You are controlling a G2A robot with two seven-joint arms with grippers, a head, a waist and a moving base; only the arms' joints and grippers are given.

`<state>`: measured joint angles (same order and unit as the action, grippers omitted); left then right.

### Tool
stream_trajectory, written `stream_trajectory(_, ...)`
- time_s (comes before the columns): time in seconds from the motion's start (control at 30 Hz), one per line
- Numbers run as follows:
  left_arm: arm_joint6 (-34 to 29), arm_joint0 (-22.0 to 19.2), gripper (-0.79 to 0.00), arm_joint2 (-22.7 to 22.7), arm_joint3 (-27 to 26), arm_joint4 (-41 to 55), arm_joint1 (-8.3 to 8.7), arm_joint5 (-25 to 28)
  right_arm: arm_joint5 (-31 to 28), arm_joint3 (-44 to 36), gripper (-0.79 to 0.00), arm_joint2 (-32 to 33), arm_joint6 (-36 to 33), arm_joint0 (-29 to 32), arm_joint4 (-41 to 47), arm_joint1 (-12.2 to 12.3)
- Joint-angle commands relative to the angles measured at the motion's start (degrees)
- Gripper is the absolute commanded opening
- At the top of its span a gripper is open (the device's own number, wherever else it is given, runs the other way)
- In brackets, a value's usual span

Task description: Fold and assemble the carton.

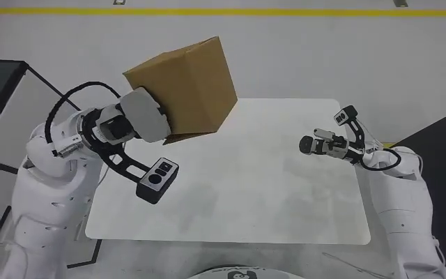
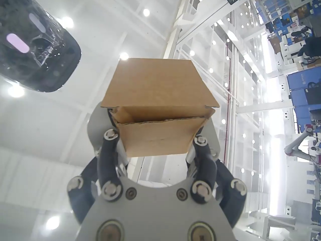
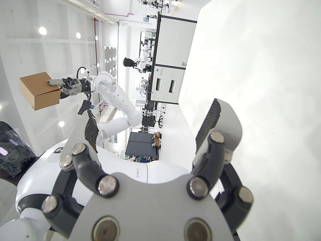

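Fingers of the left gripper are being clamped on a brown cardboard carton above the white table, those of the right gripper being held wide; seemingly boxed, end flaps left.

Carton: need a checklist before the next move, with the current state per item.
1. Left gripper grip on the carton: ok, it is clamped on one end of the carton.
2. Carton off the table: ok, held in the air near the table's far left corner.
3. Right gripper free to help: ok, open, holding nothing, well apart from the carton.
4. Gripped end closed: not ok, the left wrist view shows a flap edge standing loose with a gap behind it.
5. Other ends locked shut: cannot tell, the faces in the top view look flat but no seam is clear enough to judge.
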<state>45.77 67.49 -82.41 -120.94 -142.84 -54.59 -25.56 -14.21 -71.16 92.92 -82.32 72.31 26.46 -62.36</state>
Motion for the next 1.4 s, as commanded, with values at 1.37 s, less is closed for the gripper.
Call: stream_trajectory(1.37, -13.1, 17.3, -0.785, 8.0, -7.0, 64.8, -3.56, 22.4, 0.0, 0.0, 0.0, 0.0, 0.0, 0.0, 0.0, 0.0)
